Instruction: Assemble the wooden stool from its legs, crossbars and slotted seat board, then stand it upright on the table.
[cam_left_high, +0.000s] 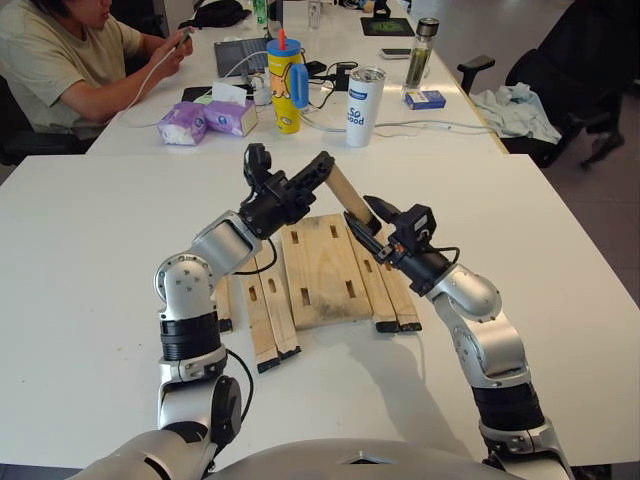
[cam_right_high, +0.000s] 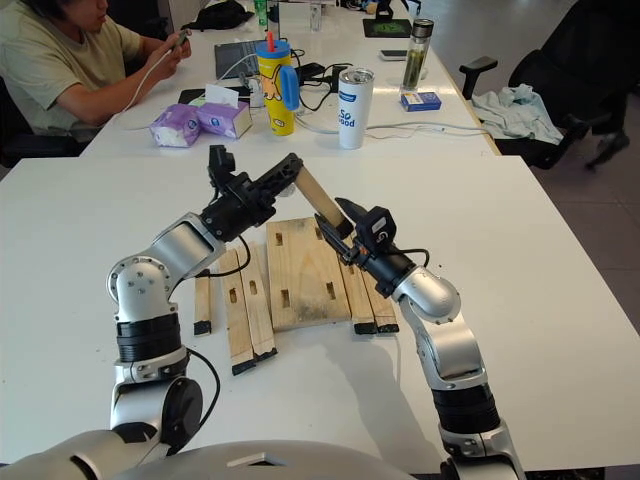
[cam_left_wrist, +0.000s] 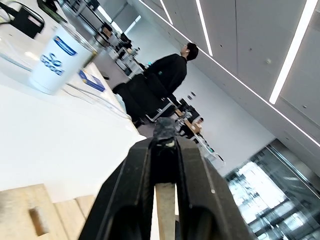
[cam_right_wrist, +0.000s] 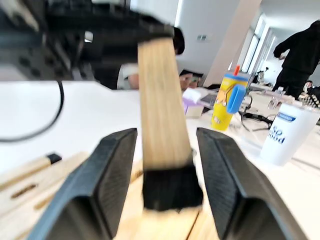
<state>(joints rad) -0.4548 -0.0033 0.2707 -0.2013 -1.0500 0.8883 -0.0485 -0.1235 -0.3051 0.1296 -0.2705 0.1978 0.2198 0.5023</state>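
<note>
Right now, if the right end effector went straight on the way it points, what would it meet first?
Probably the wooden leg, tilted between the right end effector's open fingers and held at its top by the left end effector; depth is uncertain.

Slotted seat board (cam_left_high: 322, 270) flat, table centre; pale black-capped leg (cam_left_high: 349, 199) tilted above its 12 o'clock edge; other pieces (cam_left_high: 268, 318) flat at 3 and 9 o'clock.

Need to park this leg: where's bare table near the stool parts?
Bare: the white table right of the black-tipped wooden legs, and left of the slotted wooden slats. Crowded: the middle, around the pale slotted seat board.
</note>
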